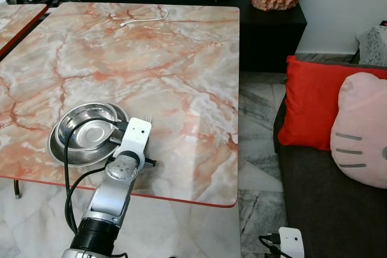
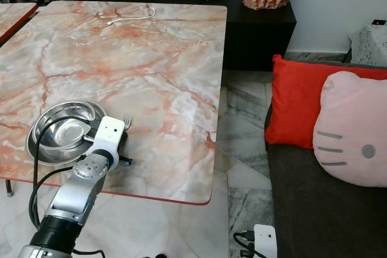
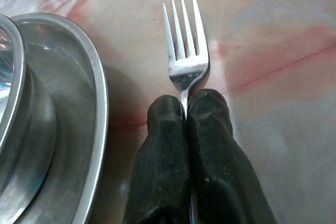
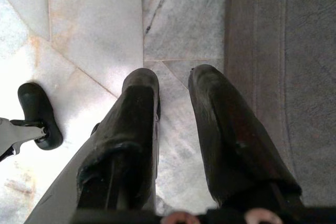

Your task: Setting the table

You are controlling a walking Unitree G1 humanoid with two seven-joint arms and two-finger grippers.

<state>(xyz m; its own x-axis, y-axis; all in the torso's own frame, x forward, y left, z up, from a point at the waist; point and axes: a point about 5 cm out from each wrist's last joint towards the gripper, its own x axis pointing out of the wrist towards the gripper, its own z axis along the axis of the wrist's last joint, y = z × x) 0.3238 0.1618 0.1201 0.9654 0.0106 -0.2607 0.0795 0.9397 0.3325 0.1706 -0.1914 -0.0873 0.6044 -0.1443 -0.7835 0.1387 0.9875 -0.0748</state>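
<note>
Two things matter most on the big marble table point(image 1: 169, 52) in front of me: the steel dishes and the fork that I bring to them. To my right, well apart from the table, stands a dark sofa point(image 1: 326, 197) with a red cushion point(image 1: 308, 107) and a pink cushion point(image 1: 363, 131), and they have no part in this work. Near the front edge of the table lies a steel plate point(image 1: 60, 152) with a steel bowl point(image 1: 91, 126) sitting in it. My left gripper point(image 3: 187, 103) is over the table just beside the right rim of the plate, and its two fingers are pressed together on the handle of the fork point(image 3: 184, 40). The prongs point away from me, toward the far side of the table, and the fork lies low over the marble; I cannot tell if it already touches. My right gripper point(image 4: 173, 85) hangs idle over the floor beside the sofa, with a gap between its fingers and nothing in them. I judge that the step in hand is to put the fork down at the right of the plate. The next move, I think, calls for lowering the fork flat on the marble, parallel to the plate rim and not on it, then letting the fingers part slowly so the fork does not roll or slide, and then lifting straight away. A white cable point(image 1: 142, 19) lies far across the table and is not in my way.
</note>
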